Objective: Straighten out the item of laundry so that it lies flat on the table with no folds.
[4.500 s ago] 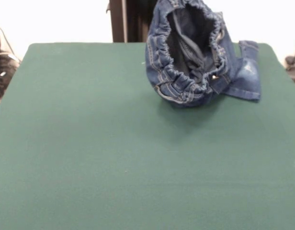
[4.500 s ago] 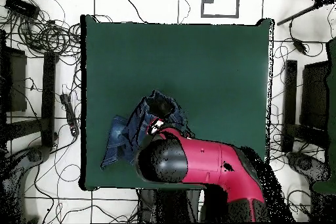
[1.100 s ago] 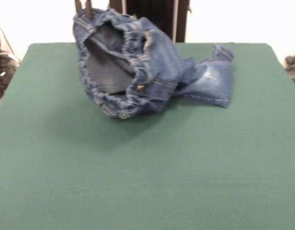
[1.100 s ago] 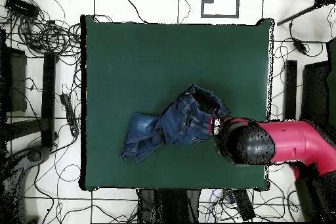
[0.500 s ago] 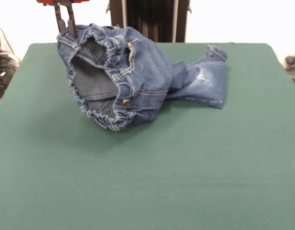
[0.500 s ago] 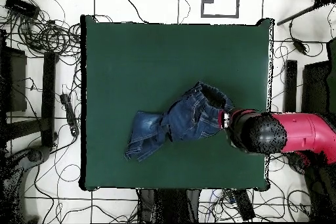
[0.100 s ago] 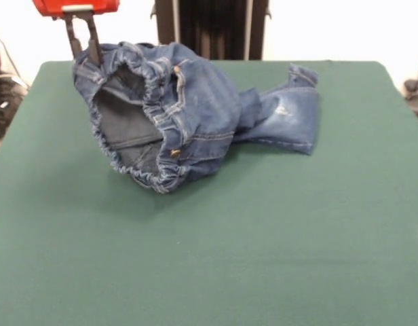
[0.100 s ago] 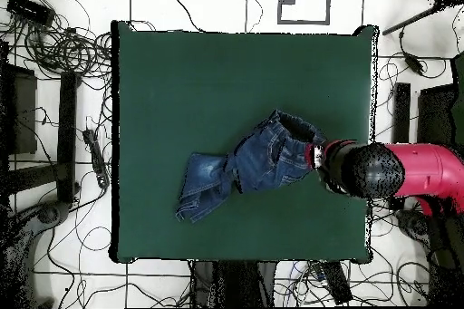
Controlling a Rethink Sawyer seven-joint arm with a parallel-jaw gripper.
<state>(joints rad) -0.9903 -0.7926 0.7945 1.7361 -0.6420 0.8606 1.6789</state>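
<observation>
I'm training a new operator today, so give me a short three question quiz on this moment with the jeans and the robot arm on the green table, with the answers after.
1. True or false: the jeans lie fully flat on the table.
2. Which part of the jeans does the gripper hold? A) a leg cuff B) the elastic waistband C) a back pocket
3. Fill in: in the front view, the legs trail away from the gripper toward the picture's ____ side.

Key
1. False: the waist end is lifted and gapes open, the cloth bunched.
2. B: the waistband rim, at its upper left in the front view.
3. Right.
</observation>
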